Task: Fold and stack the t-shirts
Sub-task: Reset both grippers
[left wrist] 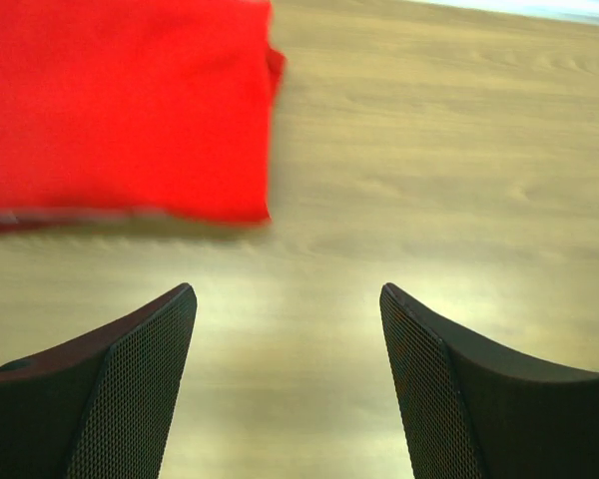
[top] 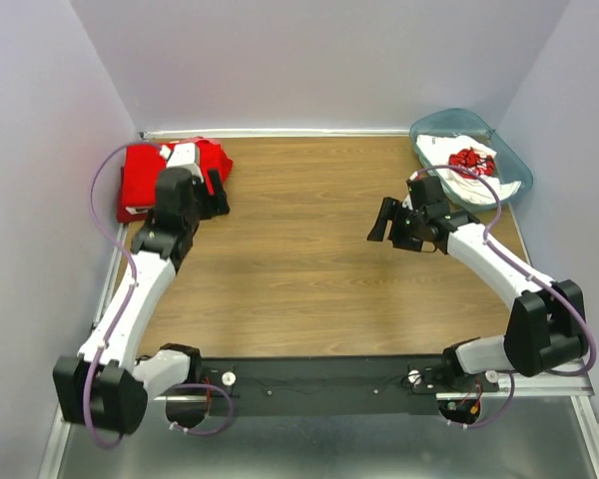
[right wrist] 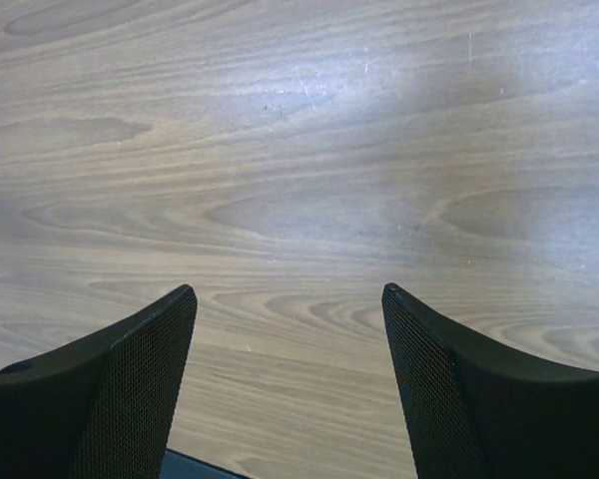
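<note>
Right now both my grippers are spread wide and pinch nothing. My left gripper [left wrist: 288, 294] hangs just beside the folded red shirt pile [top: 143, 176] in the far left corner of the table [top: 299, 259], close to the pile's near edge but apart from it. I judge the pile sits tucked in that corner to leave the middle free for folding. How many shirts lie in it I cannot tell, though a darker edge shows under the bright top layer.

My right gripper [right wrist: 288, 291] hovers over bare wood, between the middle and the teal bin [top: 520, 166] in the far right corner. The bin holds 1 white shirt with red print [top: 451, 150], crumpled and unfolded, likely my next pick.
</note>
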### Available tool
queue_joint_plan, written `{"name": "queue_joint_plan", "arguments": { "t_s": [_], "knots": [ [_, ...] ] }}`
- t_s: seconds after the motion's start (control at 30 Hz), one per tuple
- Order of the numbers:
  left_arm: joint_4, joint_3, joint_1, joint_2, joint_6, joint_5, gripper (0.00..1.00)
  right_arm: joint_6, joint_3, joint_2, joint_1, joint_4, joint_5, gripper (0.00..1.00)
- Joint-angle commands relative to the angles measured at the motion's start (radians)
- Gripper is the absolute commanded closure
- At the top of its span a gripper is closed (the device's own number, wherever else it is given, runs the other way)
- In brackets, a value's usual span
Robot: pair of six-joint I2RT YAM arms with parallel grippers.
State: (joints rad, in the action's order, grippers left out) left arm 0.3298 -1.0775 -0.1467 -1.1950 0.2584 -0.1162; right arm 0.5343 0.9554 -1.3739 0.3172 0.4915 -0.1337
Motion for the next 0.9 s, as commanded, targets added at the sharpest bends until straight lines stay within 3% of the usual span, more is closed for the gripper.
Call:
{"name": "queue_joint_plan", "arguments": {
  "t_s": [0.0, 0.2, 0.87],
  "knots": [
    [-0.178, 0.228, -0.079, 0.204, 0.162, 0.000, 0.18, -0.033, 0.040, -0.036, 0.005, -0.022, 0.029, 0.18],
    [-0.152, 0.362, -0.200, 0.344, 0.222, -0.057, 0.18, -0.019, 0.046, -0.068, 0.006, -0.065, 0.006, 0.18],
    [-0.242, 0.407, -0.209, 0.411, 0.166, -0.112, 0.17, 0.001, -0.046, 0.015, 0.005, -0.126, 0.060, 0.18]
  ]
}}
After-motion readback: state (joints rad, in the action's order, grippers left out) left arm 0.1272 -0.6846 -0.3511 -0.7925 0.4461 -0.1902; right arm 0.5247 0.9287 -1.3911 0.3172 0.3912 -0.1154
